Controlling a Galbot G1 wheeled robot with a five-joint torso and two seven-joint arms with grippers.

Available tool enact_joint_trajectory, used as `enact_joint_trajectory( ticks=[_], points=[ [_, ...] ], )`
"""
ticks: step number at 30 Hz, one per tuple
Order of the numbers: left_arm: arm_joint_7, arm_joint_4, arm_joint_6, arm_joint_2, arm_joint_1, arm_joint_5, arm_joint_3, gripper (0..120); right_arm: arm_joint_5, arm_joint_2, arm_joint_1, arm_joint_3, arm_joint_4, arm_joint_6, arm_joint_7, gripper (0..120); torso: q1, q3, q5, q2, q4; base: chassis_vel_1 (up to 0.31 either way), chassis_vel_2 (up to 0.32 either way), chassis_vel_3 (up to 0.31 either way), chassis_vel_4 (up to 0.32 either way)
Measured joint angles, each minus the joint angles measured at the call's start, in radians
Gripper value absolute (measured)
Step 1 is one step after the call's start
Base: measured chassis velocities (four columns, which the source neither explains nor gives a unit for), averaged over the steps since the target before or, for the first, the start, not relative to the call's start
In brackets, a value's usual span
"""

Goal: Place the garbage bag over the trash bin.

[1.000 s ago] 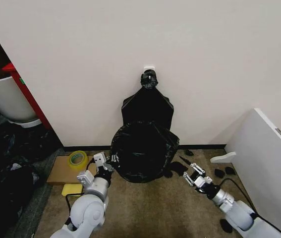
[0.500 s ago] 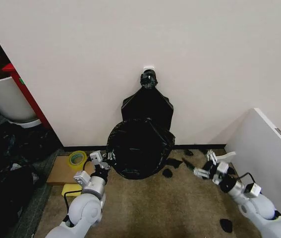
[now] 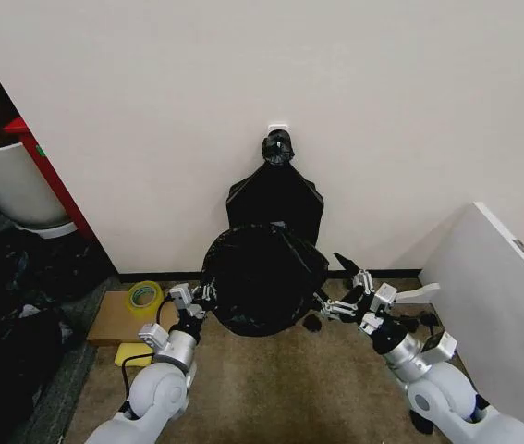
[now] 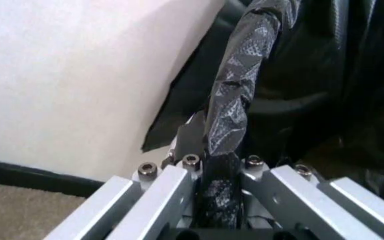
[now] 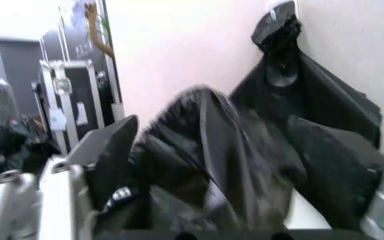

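Note:
The garbage bag [image 3: 262, 277], black, glossy and crinkled, forms a round bulge low against the wall. The trash bin is hidden beneath it. My left gripper [image 3: 202, 298] is at the bag's left edge. In the left wrist view that gripper [image 4: 219, 162] is shut on a rolled strip of the bag [image 4: 235, 105]. My right gripper [image 3: 335, 305] is at the bag's right edge. In the right wrist view its fingers [image 5: 112, 155] stand wide apart, with the bag's folds [image 5: 212, 150] between them.
A flat black bundle [image 3: 275, 199] with a knotted top hangs on the wall behind the bag. A yellow tape roll [image 3: 145, 296] lies on cardboard [image 3: 109, 324] to the left. A white panel [image 3: 502, 296] stands at the right. Black scraps [image 3: 419, 322] dot the carpet.
My right arm swung out to the right, then came back in to the bag's right edge. The left gripper stayed on the left edge, and the bag shifted slightly.

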Motion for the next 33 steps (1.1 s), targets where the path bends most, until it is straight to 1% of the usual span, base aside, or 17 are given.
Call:
enact_joint_trajectory(
  ticks=[1,3,7,8,9,10,12,13,14,15,16,17,18,19,21,31,33],
  points=[
    [-0.001,-0.011,0.003,0.0,0.006,0.004,0.0,0,-0.032,-0.002,0.011,0.001,-0.014,0.0,0.019,74,0.0,0.0,-0.0001,0.0,0.0,0.0,0.0,0.0,0.0],
    [-0.002,-0.015,0.003,0.001,0.008,0.005,0.0,0,-0.058,-0.003,0.018,0.003,-0.023,0.0,0.032,71,0.0,0.0,0.0,0.0,0.0,0.0,0.0,0.0,0.0],
    [-0.004,-0.029,0.005,0.002,0.021,0.015,-0.001,0,-0.182,-0.007,0.041,0.017,-0.067,0.029,0.051,52,0.0,0.0,-0.0001,0.0,0.0001,0.0,0.0,0.0,0.0],
    [-0.004,-0.029,0.005,0.002,0.021,0.015,-0.001,0,-0.182,-0.007,0.041,0.017,-0.067,0.029,0.051,52,0.0,0.0,-0.0001,0.0,0.0001,0.0,0.0,0.0,0.0],
    [-0.005,-0.03,0.006,0.002,0.023,0.019,-0.001,0,-0.201,-0.01,0.041,0.019,-0.072,0.034,0.052,47,0.0,0.0,-0.0001,0.0,0.0,0.0,0.0,0.0,0.0],
    [-0.005,-0.031,0.006,0.002,0.024,0.021,-0.001,0,-0.209,-0.012,0.04,0.021,-0.074,0.038,0.053,42,0.0,0.0,-0.0002,0.0,0.0,0.0,0.0,0.0,0.0],
    [-0.005,-0.032,0.006,0.002,0.025,0.022,-0.001,0,-0.211,-0.013,0.039,0.021,-0.075,0.04,0.054,40,0.0,0.0,-0.0002,0.0,0.0001,0.0,0.0,0.0,0.0],
    [-0.006,-0.034,0.006,0.001,0.026,0.026,-0.001,0,-0.215,-0.014,0.037,0.025,-0.078,0.045,0.055,32,0.0,0.0,-0.0001,0.0,0.0001,0.0,0.0,0.0,0.0],
    [-0.006,-0.035,0.006,0.0,0.027,0.027,-0.001,0,-0.215,-0.016,0.036,0.026,-0.08,0.047,0.056,27,0.0,0.0,-0.0001,0.0,0.0001,0.0,0.0,0.0,0.0],
    [-0.006,-0.037,0.006,-0.001,0.027,0.028,-0.001,0,-0.215,-0.017,0.036,0.027,-0.082,0.048,0.058,24,0.0,0.0,-0.0002,0.0,0.0,0.0,0.0,0.0,0.0],
    [-0.006,-0.037,0.006,-0.001,0.027,0.028,-0.001,0,-0.215,-0.017,0.036,0.027,-0.082,0.048,0.058,24,0.0,0.0,-0.0002,0.0,0.0,0.0,0.0,0.0,0.0],
    [-0.006,-0.039,0.007,-0.001,0.029,0.031,-0.001,0,-0.213,-0.019,0.036,0.029,-0.084,0.052,0.062,18,0.0,0.0,-0.0001,0.0,0.0,0.0,0.0,0.0,0.0],
    [-0.006,-0.039,0.007,-0.001,0.029,0.032,-0.001,0,-0.213,-0.02,0.036,0.03,-0.084,0.053,0.063,18,0.0,0.0,-0.0001,0.0,0.0,0.0,0.0,0.0,0.0],
    [-0.008,-0.042,0.007,-0.002,0.031,0.038,0.0,0,-0.208,-0.024,0.037,0.032,-0.085,0.056,0.07,10,0.0,0.0,-0.0001,0.0,0.0,0.0,0.0,0.0,0.0],
    [-0.009,-0.049,0.008,-0.002,0.034,0.04,0.0,0,-0.197,-0.026,0.04,0.034,-0.085,0.061,0.077,1,0.0,0.0,-0.0002,0.0,0.0001,0.0,0.0,0.0,0.0],
    [-0.01,-0.059,0.01,-0.005,0.04,0.05,-0.009,0,-0.163,-0.025,0.044,0.035,-0.087,0.061,0.086,0,0.0,0.0,-0.0003,0.0,0.0001,0.0,0.0,0.0,0.0],
    [-0.008,-0.073,0.011,-0.004,0.047,0.053,-0.016,0,-0.131,-0.024,0.043,0.027,-0.087,0.004,0.14,0,0.0,0.0,0.0,0.0,0.0001,0.0,0.0,0.0,0.0]
  ],
)
